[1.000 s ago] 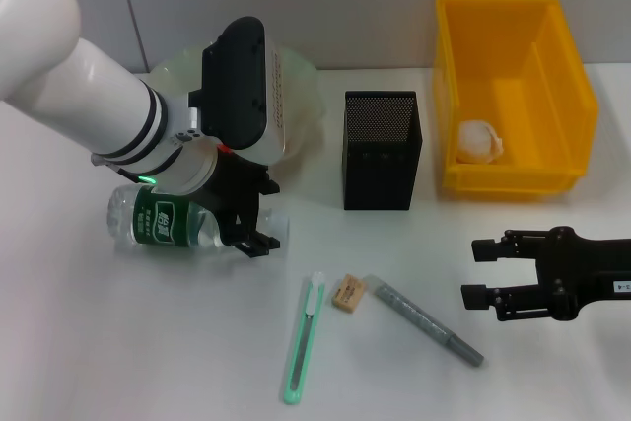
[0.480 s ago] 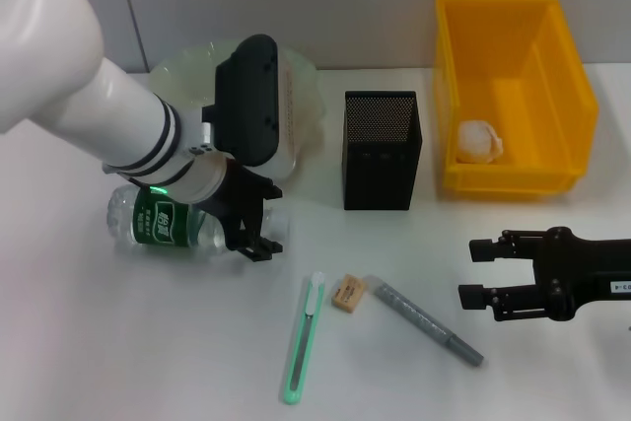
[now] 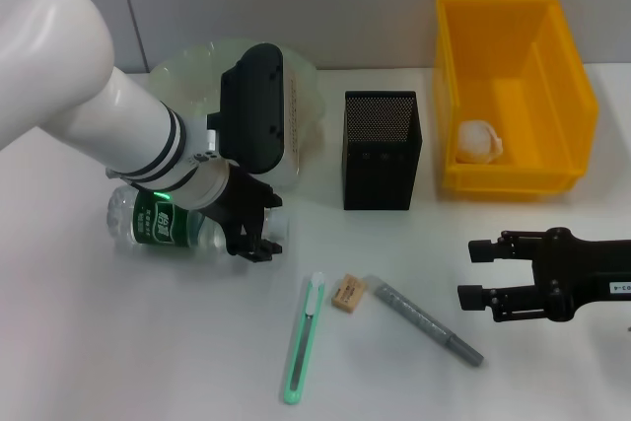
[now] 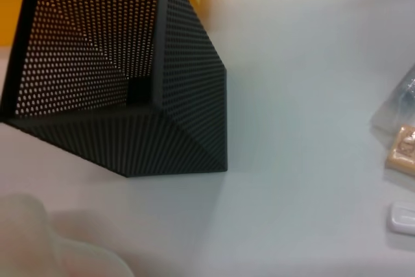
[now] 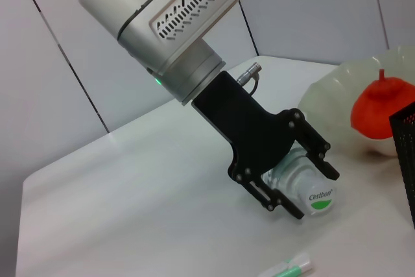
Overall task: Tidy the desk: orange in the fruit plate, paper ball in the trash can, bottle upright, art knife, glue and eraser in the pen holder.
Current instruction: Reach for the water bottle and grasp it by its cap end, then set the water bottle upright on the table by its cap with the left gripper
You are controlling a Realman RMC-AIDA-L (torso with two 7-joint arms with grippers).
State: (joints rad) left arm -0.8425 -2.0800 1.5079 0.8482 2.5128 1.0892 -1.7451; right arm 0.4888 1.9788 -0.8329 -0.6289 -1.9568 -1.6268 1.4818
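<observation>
A clear bottle with a green label lies on its side left of centre. My left gripper is open around its neck end; the right wrist view shows the fingers on either side of the bottle. The orange sits in the pale green fruit plate. The paper ball lies in the yellow trash can. The green art knife, the eraser and the grey glue stick lie on the table in front of the black mesh pen holder. My right gripper is open and empty at the right.
The left wrist view shows the pen holder close by, with the eraser and the knife tip at the edge. The white table lies bare at the front left.
My left arm has swung slightly to the right above the bottle while its gripper stays at the neck. The bottle still lies on its side. The right arm has barely moved.
</observation>
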